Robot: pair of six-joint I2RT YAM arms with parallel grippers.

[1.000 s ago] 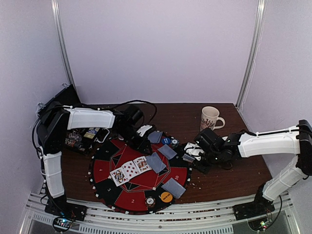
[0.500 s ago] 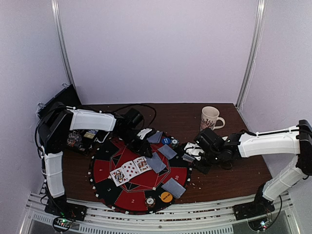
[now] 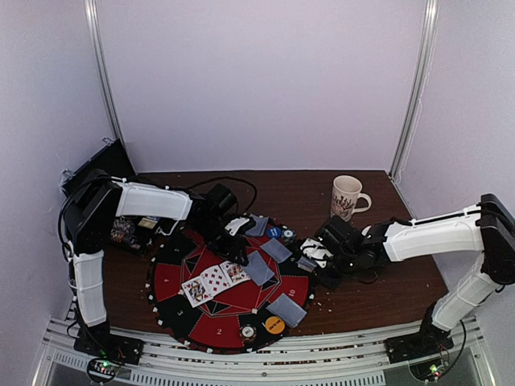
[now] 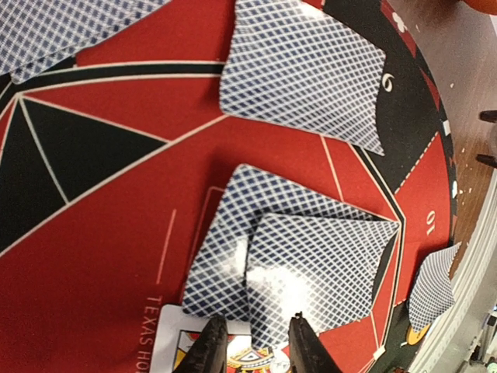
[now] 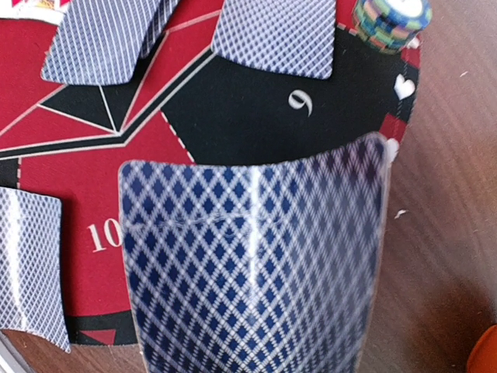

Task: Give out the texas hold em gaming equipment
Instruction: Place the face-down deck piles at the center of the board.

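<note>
Blue-grey lattice-backed playing card (image 5: 252, 264): thin, light, glossy and springy. It bows in the right claw (image 3: 315, 256), which is clamped on its lower edge (fingers hidden in the wrist view). The card hangs over the 10 sector at the right rim of the round red-and-black felt mat (image 3: 173, 281) on the brown wooden surface (image 3: 378, 297).

Judgement: slippery lying flat, so take it by a short edge or a lifted corner.

Overlapping pair of face-down cards (image 4: 311, 264) lies mid-mat at the left claw (image 4: 255, 346). Its fingers are narrowly apart; cannot tell if they grip anything.

Striped chip stack (image 5: 390, 19) stands by the 9.
</note>
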